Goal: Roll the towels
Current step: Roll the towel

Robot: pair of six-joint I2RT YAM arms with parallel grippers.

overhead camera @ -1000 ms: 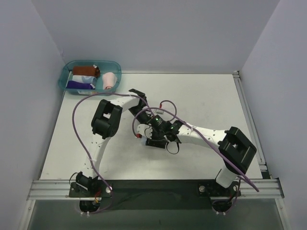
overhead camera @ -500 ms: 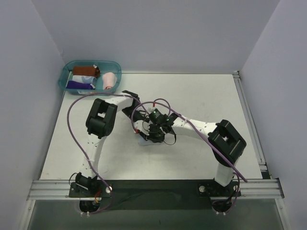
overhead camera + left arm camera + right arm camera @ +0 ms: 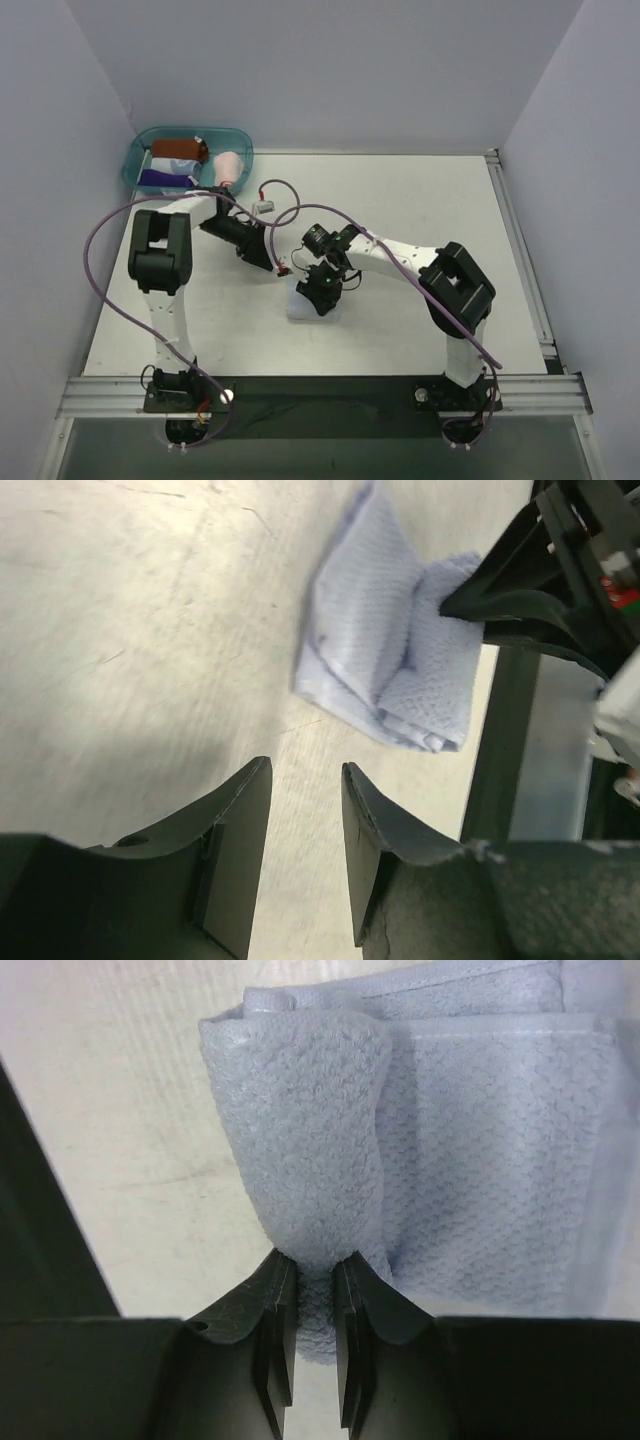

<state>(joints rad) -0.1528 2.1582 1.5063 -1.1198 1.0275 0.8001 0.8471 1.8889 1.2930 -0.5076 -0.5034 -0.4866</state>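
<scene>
1. Right hand [image 3: 312, 1260]: clenched. On my right wrist camera both fingers pinch a raised fold of the light blue towel [image 3: 480, 1140], with the pile fabric pressed between them. The fold stands up from the rest of the cloth.
2. Light blue towel, position: it lies on the counter [image 3: 420, 200] near the middle, somewhat toward the near edge. It is folded in several flat layers with one end bunched up, and it is not a cylinder. From overhead I see it as a pale patch under the right hand and just in front of it.
3. Left hand [image 3: 305, 780]: released. Its two dark fingers stand apart with bare counter showing between them, and nothing is in the grasp. On my left wrist camera the towel lies ahead of the fingertips, apart from them. The right hand's dark fingers sit at the towel's far corner.
4. Left hand, position overhead: just to the left of the right hand and slightly farther out, low over the counter.
5. Teal tub [image 3: 135, 165]: see-through plastic, at the far left corner of the counter, well apart from both hands.
6. Tub contents: the pale pink towel [image 3: 230, 165], bundled at the right end. To its left are a brown roll [image 3: 180, 147] along the far side and a purple roll [image 3: 165, 178] along the near side, with a white piece between the two. I cannot tell how tightly any of them is rolled.
</scene>
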